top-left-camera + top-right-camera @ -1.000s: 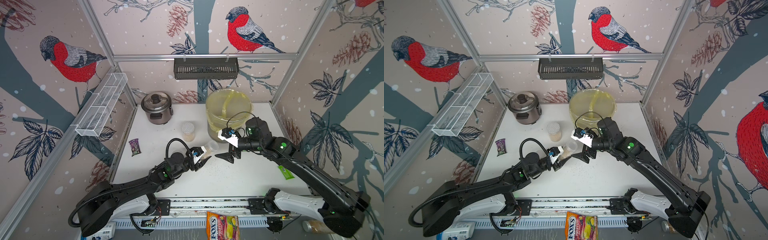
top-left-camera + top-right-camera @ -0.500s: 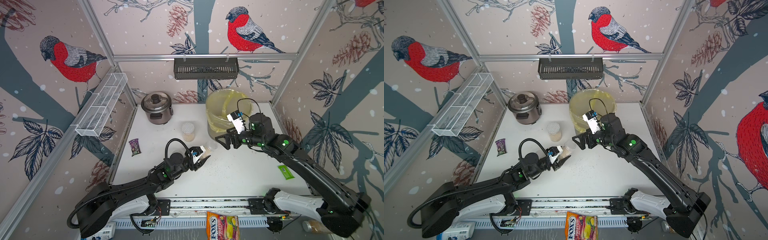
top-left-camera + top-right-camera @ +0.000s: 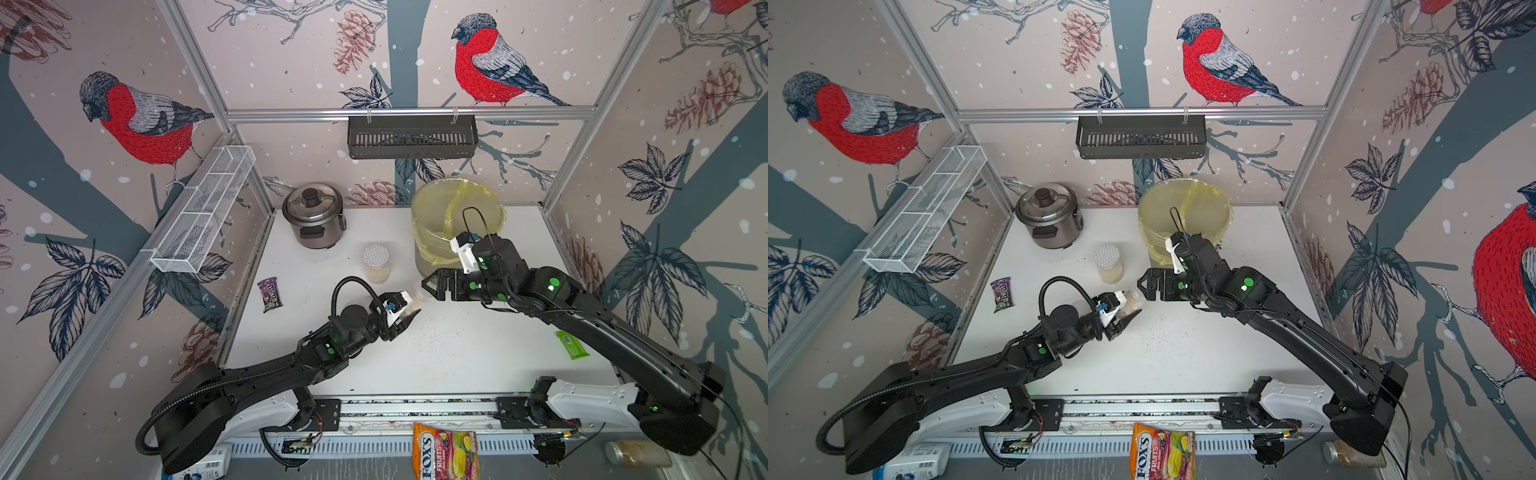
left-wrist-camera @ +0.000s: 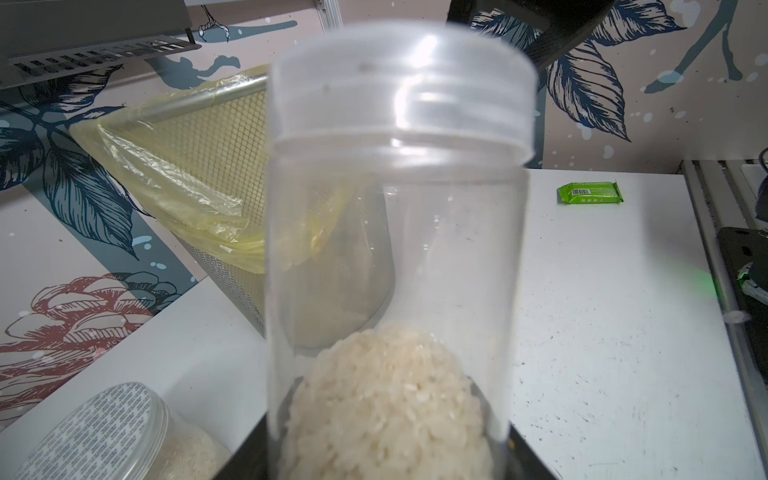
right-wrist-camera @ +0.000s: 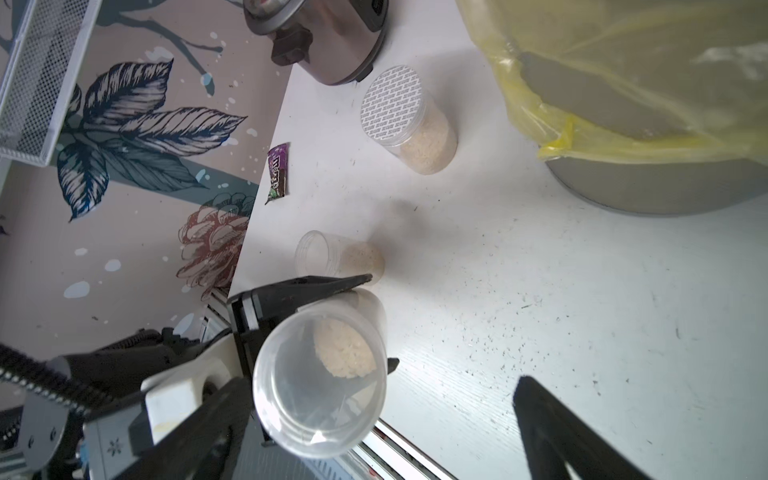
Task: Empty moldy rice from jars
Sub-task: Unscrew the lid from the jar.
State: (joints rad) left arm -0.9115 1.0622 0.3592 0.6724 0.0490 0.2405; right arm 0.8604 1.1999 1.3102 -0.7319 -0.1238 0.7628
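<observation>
My left gripper (image 3: 405,316) (image 3: 1125,318) (image 4: 386,457) is shut on the base of a narrow clear jar (image 3: 414,300) (image 3: 1133,302) (image 4: 395,249), held tilted above the table. The clear lid (image 4: 403,83) is on. A lump of moldy rice (image 4: 386,403) (image 5: 345,349) sits at the gripped end. My right gripper (image 3: 432,286) (image 3: 1144,289) (image 5: 384,382) is open, facing the lid (image 5: 320,382), which sits beyond its fingertips without contact. A second narrow jar (image 5: 336,259) and a wider jar with a silver dotted lid (image 3: 376,264) (image 3: 1108,266) (image 5: 409,120) stand on the table.
The bin with the yellow bag (image 3: 457,220) (image 3: 1183,212) stands right behind my right gripper. A rice cooker (image 3: 313,216) is at the back left, a purple candy packet (image 3: 270,294) at the left and a green packet (image 3: 572,345) at the right. Dark specks dot the white table (image 3: 457,353).
My right gripper has turned to face the jar's lid, staying open. The left gripper with its jar has hardly moved.
</observation>
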